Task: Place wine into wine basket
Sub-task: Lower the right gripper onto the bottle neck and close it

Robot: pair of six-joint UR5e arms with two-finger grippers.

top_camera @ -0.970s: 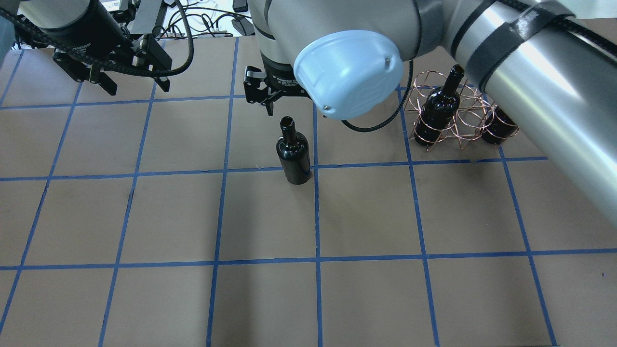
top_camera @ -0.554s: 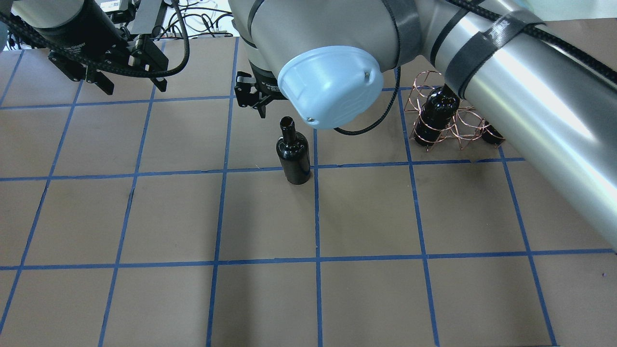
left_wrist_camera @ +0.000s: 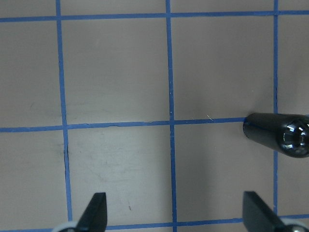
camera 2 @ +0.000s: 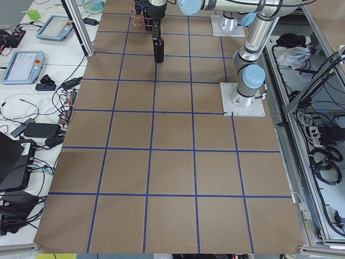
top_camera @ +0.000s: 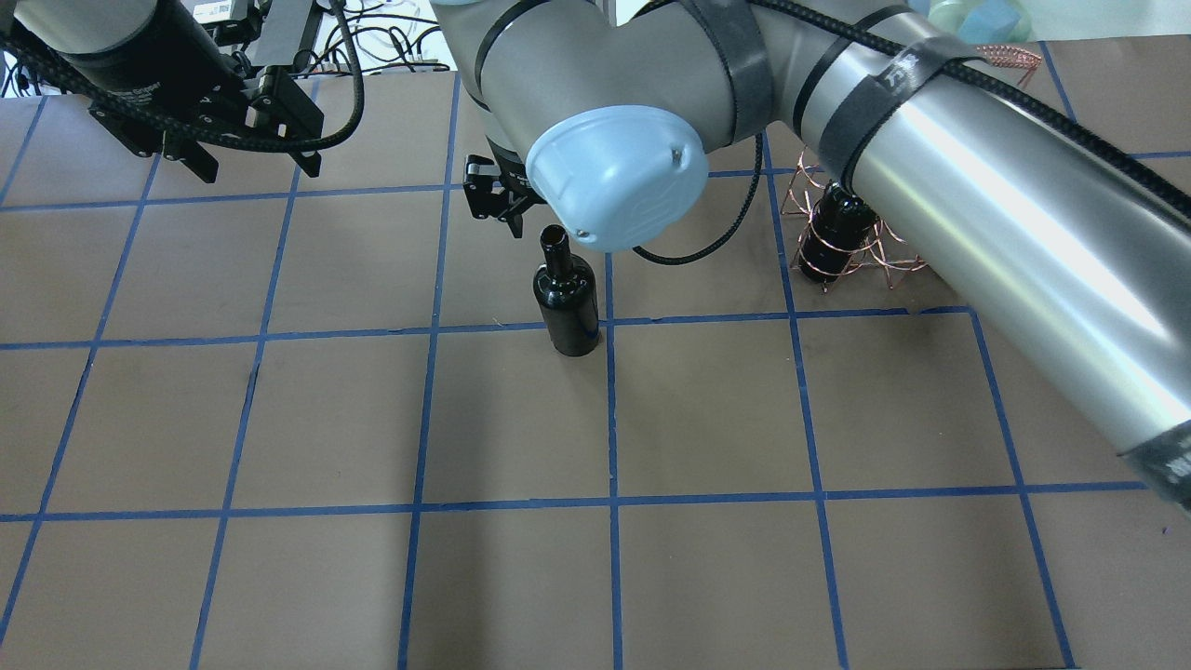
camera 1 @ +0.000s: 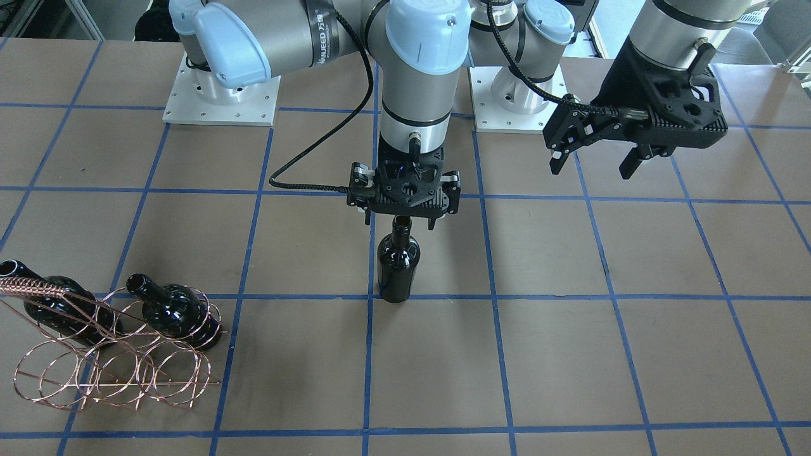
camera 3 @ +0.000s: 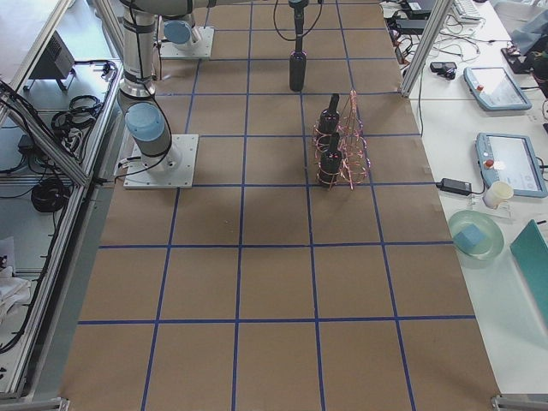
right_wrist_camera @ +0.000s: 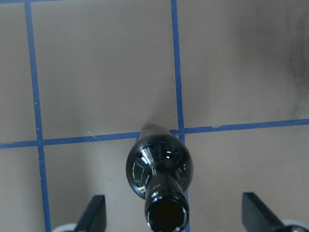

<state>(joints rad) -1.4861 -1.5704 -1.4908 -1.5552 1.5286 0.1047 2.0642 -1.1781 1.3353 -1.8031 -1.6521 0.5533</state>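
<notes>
Now, over the last second the right hand has come down over the wine and is still moving. Its elbow has swung along with it and hides most of the wine basket from the overhead camera. The bottle itself has not budged: upright on the counter, on a blue tape crossing near the middle, well apart from the basket.

Right hand: spread wide, nothing held. From its wrist camera the bottle mouth sits between the fingertips, roughly centred side to side, low in the view. From the front camera the tips look level with the lip, with no contact with the glass that you can make out.

Left hand: spread, empty, hanging above the counter off to its own side, unmoved.

Basket: two other bottles already seated in rings; the rings between them look free.

Reading: alignment about done, grasp not yet made. Your next call is probably a short descent and a close on the neck. Glossy glass and a short neck, so expect slip if the pinch lands too near the lip.
</notes>
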